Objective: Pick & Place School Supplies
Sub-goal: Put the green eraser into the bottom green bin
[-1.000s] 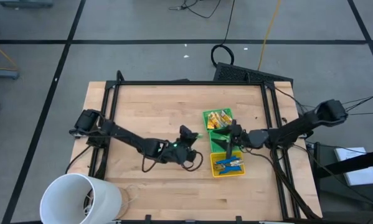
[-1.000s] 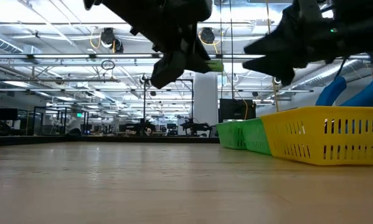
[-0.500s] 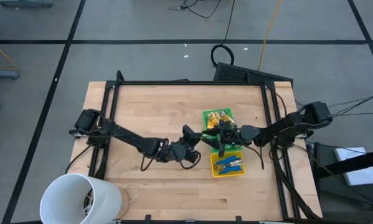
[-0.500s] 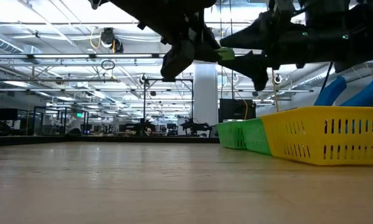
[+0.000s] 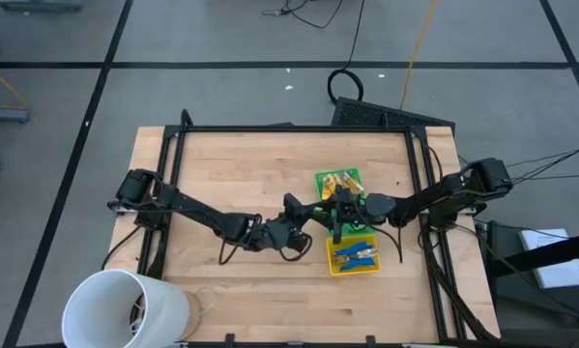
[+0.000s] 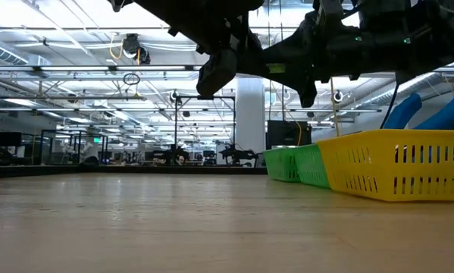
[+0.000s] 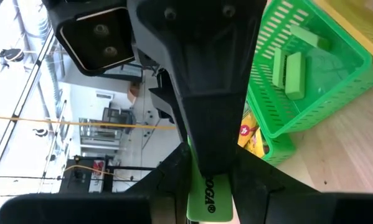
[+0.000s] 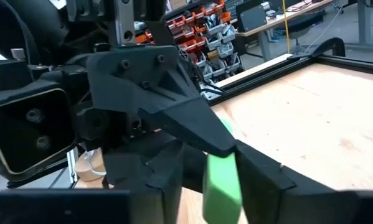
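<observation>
Sorting looks mostly done, supplies already in the bins (image 5: 345,253), while both grippers, left gripper (image 5: 308,217) and right gripper (image 5: 330,215), pinch one green piece (image 7: 210,198) mid-handover

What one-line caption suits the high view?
Left gripper and right gripper meet over a green piece beside the green bin.

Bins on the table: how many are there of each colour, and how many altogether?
Green bins: 2
Yellow bin: 1
Total: 3
</observation>
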Robot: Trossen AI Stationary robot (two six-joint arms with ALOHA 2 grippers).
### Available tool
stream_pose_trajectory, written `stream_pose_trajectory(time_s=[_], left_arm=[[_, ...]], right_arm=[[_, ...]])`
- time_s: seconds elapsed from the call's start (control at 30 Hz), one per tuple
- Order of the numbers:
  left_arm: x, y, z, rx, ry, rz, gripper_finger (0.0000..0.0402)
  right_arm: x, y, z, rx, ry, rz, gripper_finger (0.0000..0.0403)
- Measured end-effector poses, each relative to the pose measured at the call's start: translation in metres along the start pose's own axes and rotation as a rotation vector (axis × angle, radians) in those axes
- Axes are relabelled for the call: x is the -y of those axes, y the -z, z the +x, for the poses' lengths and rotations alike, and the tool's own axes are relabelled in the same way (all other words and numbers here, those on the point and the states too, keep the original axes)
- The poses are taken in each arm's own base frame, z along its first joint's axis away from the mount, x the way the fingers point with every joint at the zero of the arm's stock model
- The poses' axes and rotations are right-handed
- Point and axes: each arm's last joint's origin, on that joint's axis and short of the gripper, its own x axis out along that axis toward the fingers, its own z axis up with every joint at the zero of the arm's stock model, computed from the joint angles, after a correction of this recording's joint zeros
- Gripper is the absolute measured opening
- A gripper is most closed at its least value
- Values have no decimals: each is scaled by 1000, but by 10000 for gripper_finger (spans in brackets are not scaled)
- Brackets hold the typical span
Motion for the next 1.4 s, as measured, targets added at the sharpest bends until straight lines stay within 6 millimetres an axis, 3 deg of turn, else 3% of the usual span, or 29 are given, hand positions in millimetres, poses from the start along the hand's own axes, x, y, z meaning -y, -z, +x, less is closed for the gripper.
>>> stream_pose_trajectory(time_s=[0.27,0.37,0.53,0.8,1.07,1.4], left_arm=[[0,0,-1,2,4,-61,96],[0,0,-1,2,3,-144,107],[2,-6,-10,22,18,-470,172],[-20,-16,-55,156,175,-655,276],[-30,33,-89,169,198,-846,295],[-15,99,-124,310,125,-1023,296]], right_arm=[[1,0,0,-2,6,7,32],[0,1,0,-4,3,-22,29],[0,0,-1,-12,-8,-91,29],[-3,-13,-18,-87,20,-246,29],[-3,-18,-65,-120,-68,-357,29],[24,17,-108,-238,-132,-404,29]])
